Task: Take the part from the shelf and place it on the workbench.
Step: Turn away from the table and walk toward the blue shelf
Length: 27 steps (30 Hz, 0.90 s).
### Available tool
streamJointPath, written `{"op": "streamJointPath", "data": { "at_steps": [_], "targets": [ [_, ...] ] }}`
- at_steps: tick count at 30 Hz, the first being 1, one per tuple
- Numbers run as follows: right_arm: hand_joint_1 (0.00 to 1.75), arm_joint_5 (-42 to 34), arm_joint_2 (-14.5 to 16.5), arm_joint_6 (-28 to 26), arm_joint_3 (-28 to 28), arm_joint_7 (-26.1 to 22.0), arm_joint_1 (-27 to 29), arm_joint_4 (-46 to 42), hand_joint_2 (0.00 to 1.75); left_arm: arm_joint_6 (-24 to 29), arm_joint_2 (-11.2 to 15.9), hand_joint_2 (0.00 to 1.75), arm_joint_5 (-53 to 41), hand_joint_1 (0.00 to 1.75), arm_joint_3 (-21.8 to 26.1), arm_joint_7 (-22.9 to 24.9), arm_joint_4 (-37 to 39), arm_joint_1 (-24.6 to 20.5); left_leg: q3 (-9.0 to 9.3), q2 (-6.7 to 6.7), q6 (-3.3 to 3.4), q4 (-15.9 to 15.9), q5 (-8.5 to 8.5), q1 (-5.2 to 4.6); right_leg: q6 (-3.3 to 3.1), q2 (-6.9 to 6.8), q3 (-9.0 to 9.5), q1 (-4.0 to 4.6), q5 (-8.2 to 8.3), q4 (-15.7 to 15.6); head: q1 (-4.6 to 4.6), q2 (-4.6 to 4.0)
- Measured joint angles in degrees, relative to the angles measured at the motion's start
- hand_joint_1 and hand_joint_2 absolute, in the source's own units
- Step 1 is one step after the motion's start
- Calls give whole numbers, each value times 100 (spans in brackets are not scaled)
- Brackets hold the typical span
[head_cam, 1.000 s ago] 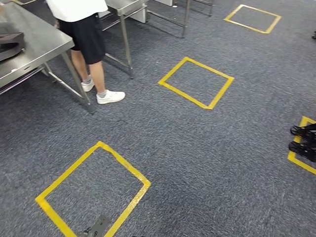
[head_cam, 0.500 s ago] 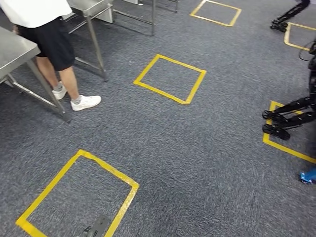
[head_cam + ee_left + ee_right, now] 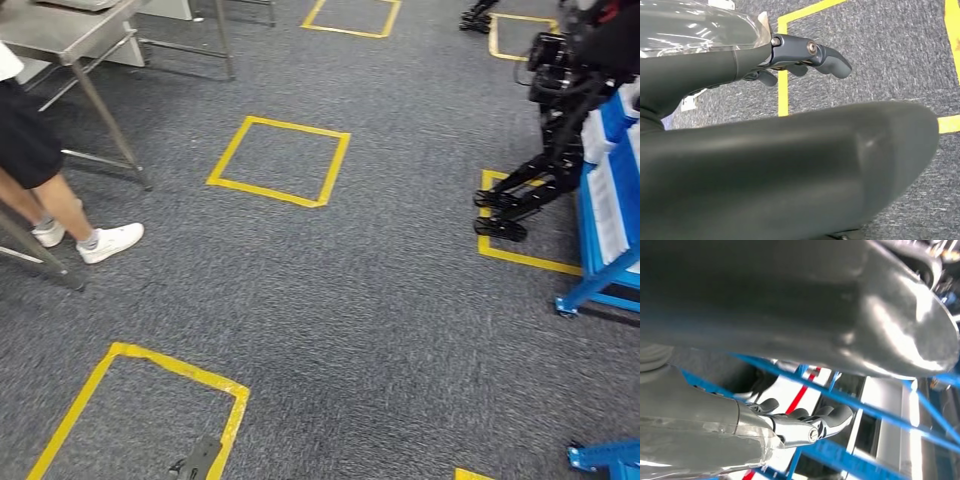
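A blue shelf [image 3: 606, 262] with white bins stands at the right edge of the head view. I cannot make out the part on it. The steel workbench [image 3: 66, 32] is close by at the upper left. My left hand [image 3: 806, 52] hangs over the grey carpet with its fingers stretched out and nothing in it. My right hand [image 3: 808, 427] also holds nothing, its fingers extended close to the shelf's blue bars [image 3: 866, 412] and a white bin with a red stripe [image 3: 806, 390].
A black legged robot [image 3: 545, 150] stands by the shelf on a yellow floor square. A person [image 3: 34, 165] in white shoes stands at the left by the tables. Yellow taped squares [image 3: 279, 160] mark the carpet. Another blue frame [image 3: 604, 458] sits at the lower right.
The camera has swung to the right: the person, tables and yellow squares slid left in the picture, and the blue shelf with the black robot came into view.
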Motion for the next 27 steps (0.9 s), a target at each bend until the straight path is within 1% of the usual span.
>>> {"op": "streamJointPath", "data": {
  "at_steps": [1,2,3,4,5,6,7,8,9,10,11,12,13,14,15,16,17,18,19,20,21,22,23,24,25,26,27],
  "targets": [
    [0,2,0,2,-3,0,3,2,0,0,2,0,1,0,11,2,0,4,20,-19,12,-171,195,1,5,98,29,1,-14,2,-1,1],
    [0,7,0,5,-4,0,7,3,0,0,4,0,1,0,19,3,0,3,126,-76,27,-521,464,5,16,189,62,-1,-34,5,0,1],
    [0,12,0,8,-5,0,11,4,0,1,7,0,1,0,25,3,0,-1,252,-215,44,-890,696,17,35,269,88,-1,-57,15,2,1],
    [0,18,0,11,-6,0,13,4,0,1,9,0,1,0,31,3,0,-3,370,-354,55,-1226,844,35,58,342,95,0,-78,34,4,1],
    [0,26,0,13,-7,0,16,4,0,2,11,0,1,0,35,4,0,-5,440,-473,64,-1430,904,42,87,405,81,-8,-89,48,6,1],
    [0,33,0,15,-7,0,24,3,0,2,14,0,2,0,40,6,0,-7,468,-540,77,-1509,889,40,122,467,56,-20,-90,56,6,0],
    [0,42,-1,15,-7,0,39,2,0,3,15,0,2,0,43,7,0,-12,486,-511,92,-1556,874,32,158,530,30,-35,-87,56,5,-1],
    [0,51,-1,15,-8,0,59,-1,0,4,15,0,2,0,45,7,0,-21,496,-456,119,-1565,880,27,193,536,15,-51,-94,60,3,-1],
    [0,61,-2,14,-8,0,75,-4,0,5,16,0,2,0,46,6,0,-28,516,-397,148,-1586,884,30,226,450,-5,-51,-133,109,7,-1],
    [0,71,-2,13,-8,0,77,-7,0,5,15,0,1,0,47,2,0,-35,541,-328,175,-1607,886,38,257,301,-70,-46,-223,255,14,0],
    [0,79,-2,13,-7,1,73,-9,0,6,14,0,1,0,48,-1,0,-33,566,-248,199,-1625,880,42,285,116,-195,-47,-362,520,20,0],
    [0,86,-2,13,-5,2,70,-9,0,7,14,0,1,0,48,-3,0,-25,585,-170,213,-1629,863,37,316,-39,-379,-52,-522,874,27,0],
    [0,93,-2,16,-3,5,72,-5,0,7,16,0,2,0,50,-4,0,-14,598,-84,221,-1629,844,33,343,-119,-591,-70,-665,1257,28,1],
    [0,106,-2,23,-4,15,81,1,0,7,18,0,2,0,51,-4,0,-6,612,-2,222,-1629,824,31,364,-155,-758,-87,-734,1539,28,0],
    [0,126,-2,38,-8,35,88,9,0,7,20,0,2,0,53,-4,0,-4,630,72,215,-1628,802,30,379,-175,-833,-99,-701,1637,28,0],
    [0,152,-3,64,-15,69,92,20,0,7,22,0,2,0,54,-4,0,-7,658,142,205,-1628,777,30,384,-197,-789,-106,-562,1507,28,1],
    [0,178,-3,97,-28,117,90,36,0,7,22,0,1,0,54,-4,0,-11,696,205,190,-1629,747,29,378,-249,-631,-107,-346,1165,28,0],
    [0,197,-4,139,-48,169,84,61,0,7,22,0,1,0,54,-4,0,-14,737,261,168,-1631,715,28,364,-367,-430,-90,-165,763,26,0],
    [0,206,-4,182,-76,213,75,97,0,8,22,0,1,0,54,-3,0,-14,771,311,141,-1632,685,19,332,-481,-260,-59,-35,417,26,-1],
    [0,206,-4,219,-113,242,67,139,0,10,22,0,1,0,55,-1,0,-15,797,356,112,-1635,659,11,298,-568,-157,-27,21,198,23,-1],
    [0,201,-4,252,-155,256,62,185,0,11,21,0,1,0,55,3,0,-16,814,399,83,-1642,640,5,262,-609,-127,8,5,123,20,-1],
    [0,194,-4,278,-206,260,62,230,0,13,18,0,1,0,56,8,0,-19,833,448,55,-1655,627,3,221,-566,-137,33,-1,111,20,-1],
    [0,190,-2,297,-260,258,65,271,0,13,15,0,1,0,56,13,0,-25,857,480,25,-1669,606,14,181,-504,-128,28,2,91,17,-1],
    [0,189,5,318,-312,254,66,307,0,13,11,0,1,0,56,17,0,-31,872,441,3,-1652,569,26,143,-444,-107,20,7,61,16,0],
    [0,187,18,341,-371,249,56,346,0,14,9,0,0,0,57,20,0,-35,840,352,-11,-1544,488,33,100,-384,-81,8,14,29,14,0],
    [0,189,37,379,-427,245,39,390,0,15,9,0,-1,0,58,22,0,-35,740,231,-18,-1314,358,37,60,-327,-52,-8,19,2,8,0],
    [0,196,66,428,-493,242,16,446,0,16,9,0,-1,0,61,26,0,-30,571,110,-14,-972,203,34,33,-266,-37,-6,11,-5,3,0]
  ]
}}
